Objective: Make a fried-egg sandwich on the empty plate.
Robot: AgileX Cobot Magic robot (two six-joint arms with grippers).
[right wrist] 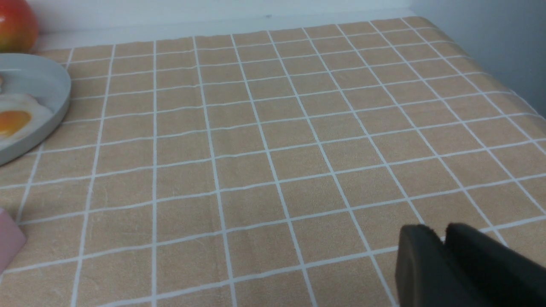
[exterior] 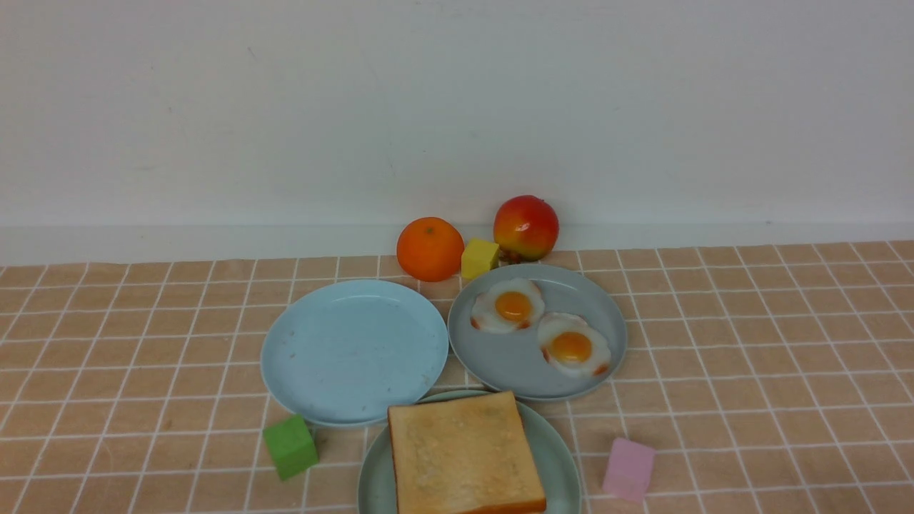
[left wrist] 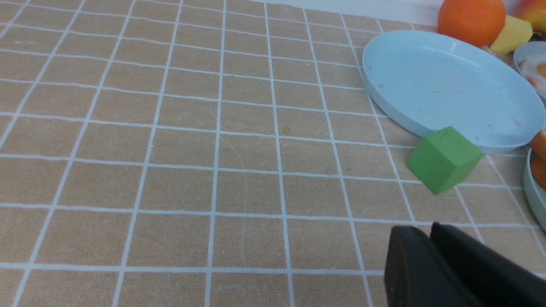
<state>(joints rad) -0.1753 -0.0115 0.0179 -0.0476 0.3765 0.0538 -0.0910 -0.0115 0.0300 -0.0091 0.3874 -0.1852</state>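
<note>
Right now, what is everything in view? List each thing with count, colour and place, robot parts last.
toast: one slice showing, golden-brown, on the mint-green plate.
mint-green plate: one, nearest centre.
sky-blue plate: one, nothing on it, centre-left.
grey-blue plate: one, centre-right.
fried eggs: two, white with orange yolks, on the grey-blue plate.
orange: one, back.
apple: one, red-yellow, back.
yellow block: one, between the fruits.
green block: one, near left.
pink block: one, near right.
left gripper: black, fingers nearly together, empty.
right gripper: black, same.
</note>
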